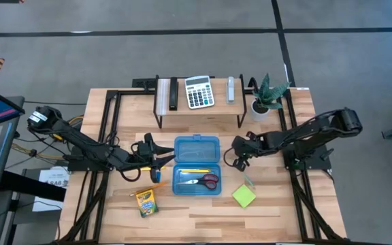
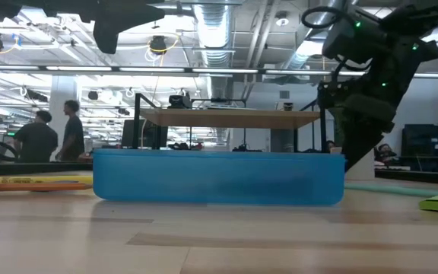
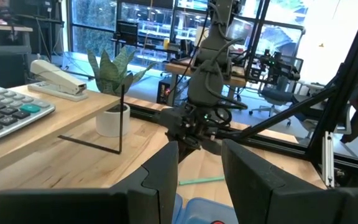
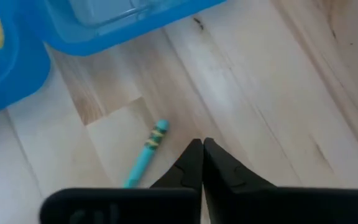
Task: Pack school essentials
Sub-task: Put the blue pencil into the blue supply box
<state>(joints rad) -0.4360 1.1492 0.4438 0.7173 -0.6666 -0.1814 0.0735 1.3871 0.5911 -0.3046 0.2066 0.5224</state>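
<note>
Light wooden planks form the table point(image 1: 203, 211) we look down on, with grey floor all round it. At the middle of the frame sits an open blue pencil case point(image 1: 197, 165); red-handled scissors point(image 1: 203, 181) and a yellow pencil point(image 1: 194, 169) lie in its lower tray. To its lower left we see a yellow-green crayon box point(image 1: 145, 202), and to its lower right a lime-green sticky-note pad point(image 1: 244, 196). A teal crayon point(image 4: 146, 153) lies on bare wood just right of the case. The right gripper point(image 1: 239, 158) hangs over that crayon, its fingers pressed together and holding nothing. The left gripper point(image 1: 156, 160) sits just left of the case, its fingers point(image 3: 166, 174) a little apart with nothing between them. On the raised shelf point(image 1: 199, 112) at the top stand a calculator point(image 1: 199, 92) and a stapler point(image 3: 58, 78), with a potted plant point(image 1: 265, 95) at its right.
</note>
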